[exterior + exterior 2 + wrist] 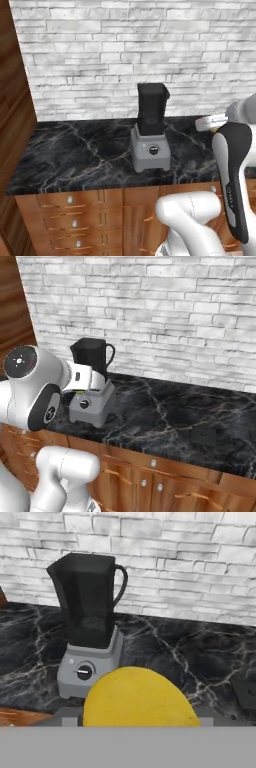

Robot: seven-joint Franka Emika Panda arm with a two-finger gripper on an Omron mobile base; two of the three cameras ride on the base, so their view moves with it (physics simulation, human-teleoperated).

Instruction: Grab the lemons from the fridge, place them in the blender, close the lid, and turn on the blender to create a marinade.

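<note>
A: Hand view, nearest item first. What sits at the gripper [140,724]?

B: A lemon [140,699], yellow and rounded, occupies the lower centre of the hand view. It lies between the two finger tips [70,719], which show as grey stubs at either side of it. The jaws stand wide and are closed on the fruit.

A: Next item outward?

B: The blender [90,632]. Its light grey base carries a round black knob [84,672] on the front face. The dark smoky square jar sits on top of the base, with a handle on the jar's right side in this view. The jar's top is uncovered.

A: Supporting surface?

B: A black marble counter [75,155] with pale veining. The blender stands upright on it, near the middle in the left base view. Brown wooden drawers [70,220] with round silver knobs run below the counter edge.

A: Other items on the counter?

B: A small flat black square, the lid [204,436], lies flat on the counter well to the right of the blender in the right base view.

A: Farthest element?

B: A white brick wall [165,321] behind the counter.
</note>
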